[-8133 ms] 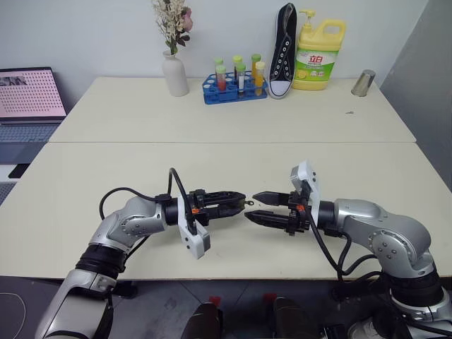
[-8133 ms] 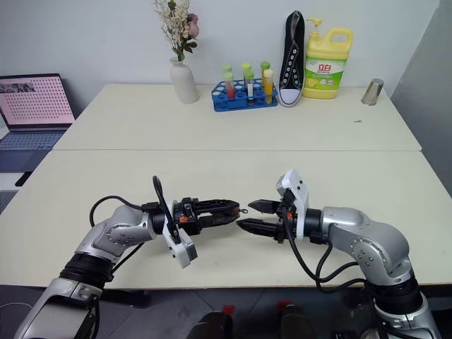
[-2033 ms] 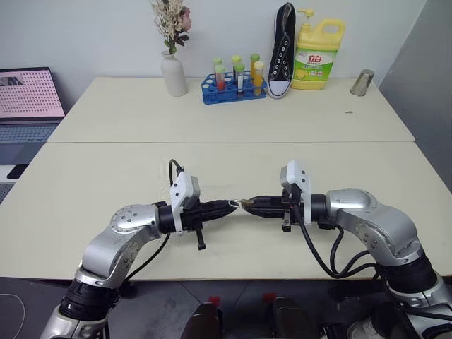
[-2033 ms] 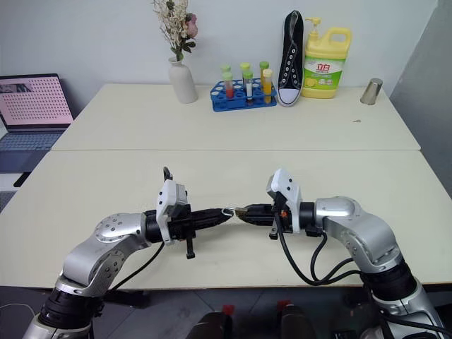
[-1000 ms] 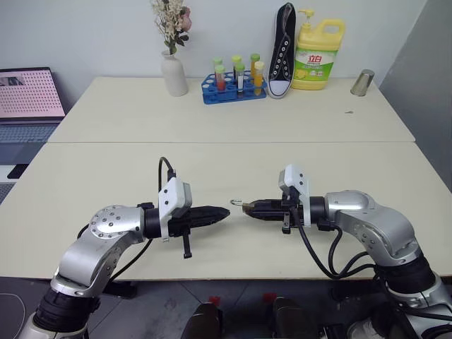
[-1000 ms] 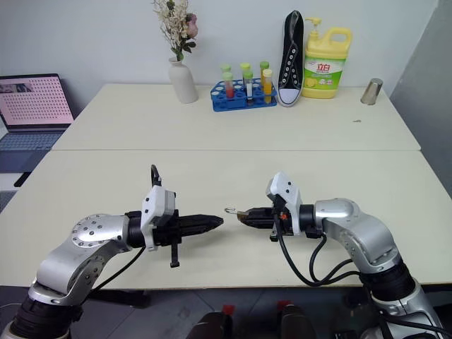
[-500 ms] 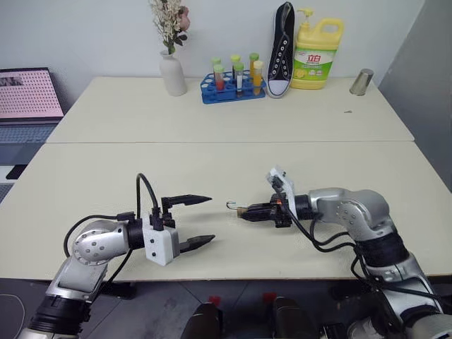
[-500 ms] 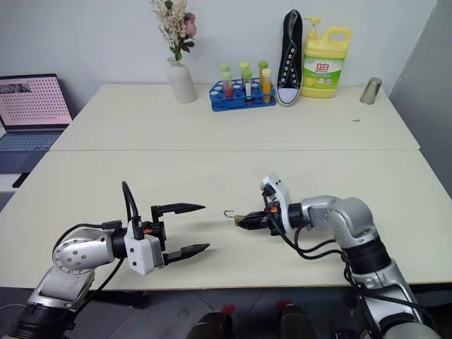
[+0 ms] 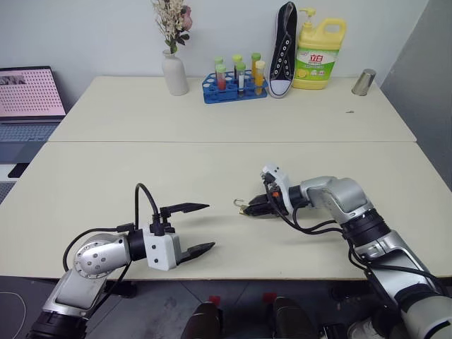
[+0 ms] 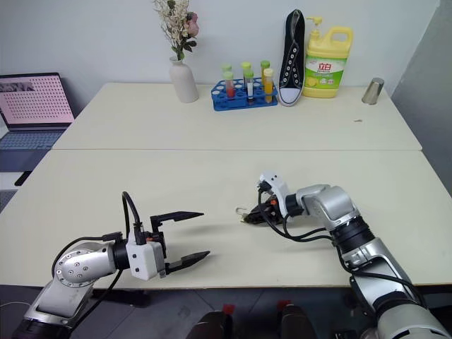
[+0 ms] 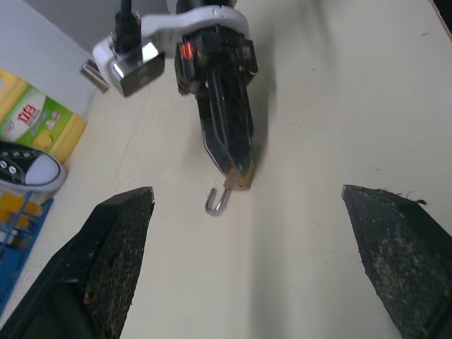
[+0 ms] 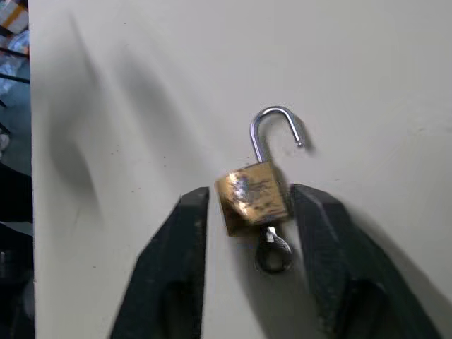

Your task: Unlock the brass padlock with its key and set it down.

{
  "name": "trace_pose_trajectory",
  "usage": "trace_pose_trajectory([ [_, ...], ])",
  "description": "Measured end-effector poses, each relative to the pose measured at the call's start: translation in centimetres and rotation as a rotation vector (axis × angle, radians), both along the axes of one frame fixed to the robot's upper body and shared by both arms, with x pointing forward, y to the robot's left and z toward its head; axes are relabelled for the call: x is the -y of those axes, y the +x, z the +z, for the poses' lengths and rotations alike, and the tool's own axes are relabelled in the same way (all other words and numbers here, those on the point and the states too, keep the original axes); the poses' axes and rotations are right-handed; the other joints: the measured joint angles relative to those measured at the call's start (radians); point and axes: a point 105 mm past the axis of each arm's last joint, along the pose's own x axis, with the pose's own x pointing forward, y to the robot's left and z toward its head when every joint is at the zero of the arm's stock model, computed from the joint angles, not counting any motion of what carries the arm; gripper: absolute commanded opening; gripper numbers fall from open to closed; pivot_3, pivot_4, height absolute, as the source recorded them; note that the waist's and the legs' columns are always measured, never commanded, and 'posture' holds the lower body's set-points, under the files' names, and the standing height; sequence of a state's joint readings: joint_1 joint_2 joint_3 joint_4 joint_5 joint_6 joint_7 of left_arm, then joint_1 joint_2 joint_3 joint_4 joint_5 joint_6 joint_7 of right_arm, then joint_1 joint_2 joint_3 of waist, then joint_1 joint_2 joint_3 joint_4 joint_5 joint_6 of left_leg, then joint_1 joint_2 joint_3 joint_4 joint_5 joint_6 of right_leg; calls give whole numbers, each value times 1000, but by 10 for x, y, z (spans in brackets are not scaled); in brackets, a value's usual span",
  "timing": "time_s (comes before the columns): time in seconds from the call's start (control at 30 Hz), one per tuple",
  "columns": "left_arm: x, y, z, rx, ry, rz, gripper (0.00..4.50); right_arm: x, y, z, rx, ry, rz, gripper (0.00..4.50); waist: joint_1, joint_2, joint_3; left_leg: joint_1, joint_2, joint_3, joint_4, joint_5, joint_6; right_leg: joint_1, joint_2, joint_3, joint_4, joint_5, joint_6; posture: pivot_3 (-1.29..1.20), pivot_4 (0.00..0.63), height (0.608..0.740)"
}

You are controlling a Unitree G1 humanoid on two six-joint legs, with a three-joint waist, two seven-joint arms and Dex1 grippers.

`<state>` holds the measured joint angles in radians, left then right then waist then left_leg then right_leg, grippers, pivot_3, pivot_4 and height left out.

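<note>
Lowered to the table [image 9: 106,169] and spreading, the right gripper [image 12: 248,205] releases the brass padlock [image 12: 252,195], key [image 12: 272,253] still inserted, and should retreat straight back, while the left gripper [image 9: 194,228] gapes empty.

The key [image 12: 272,253] is showing just its round head, its blade sitting hidden inside the brass padlock [image 12: 252,197].
</note>
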<state>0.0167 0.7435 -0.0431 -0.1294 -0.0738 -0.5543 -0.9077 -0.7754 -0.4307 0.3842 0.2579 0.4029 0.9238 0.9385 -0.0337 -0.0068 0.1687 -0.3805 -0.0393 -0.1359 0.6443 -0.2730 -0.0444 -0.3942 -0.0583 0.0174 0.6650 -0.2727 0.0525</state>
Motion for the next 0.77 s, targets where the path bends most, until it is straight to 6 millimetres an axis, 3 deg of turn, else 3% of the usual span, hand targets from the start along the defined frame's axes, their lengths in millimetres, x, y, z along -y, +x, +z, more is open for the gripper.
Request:
trace_pose_trajectory([
  [0.1,2,0,-4,-57,1,12,4500,9,2,3,87,-48,30,3937,0,0,0,0,0,0,0,0,0,0,0,0,0,0,0,0,150,740],
  [0.17,1,2,-11,-132,-2,41,4500,27,5,6,170,-112,25,4462,4,0,0,-1,0,0,0,0,0,0,0,0,0,0,0,0,150,740],
  [0.3,-3,9,-18,-224,-4,119,4500,48,-5,7,284,-165,34,4462,2,0,0,-1,0,0,0,0,0,0,0,-1,0,0,0,0,150,740],
  [0.5,-4,26,-3,-309,-66,218,4500,60,-45,29,470,-162,89,4462,1,0,1,-1,1,0,0,0,0,1,0,-1,0,0,1,0,150,740],
  [0.63,-3,22,2,-383,-70,175,4500,62,-61,37,514,-135,59,4462,-1,0,1,0,1,0,0,0,0,1,1,0,0,0,0,0,150,740],
  [0.77,-3,23,4,-424,-70,161,4500,63,-64,39,525,-132,40,4462,1,0,1,1,1,0,1,0,0,3,1,-1,-1,0,0,0,150,740],
])
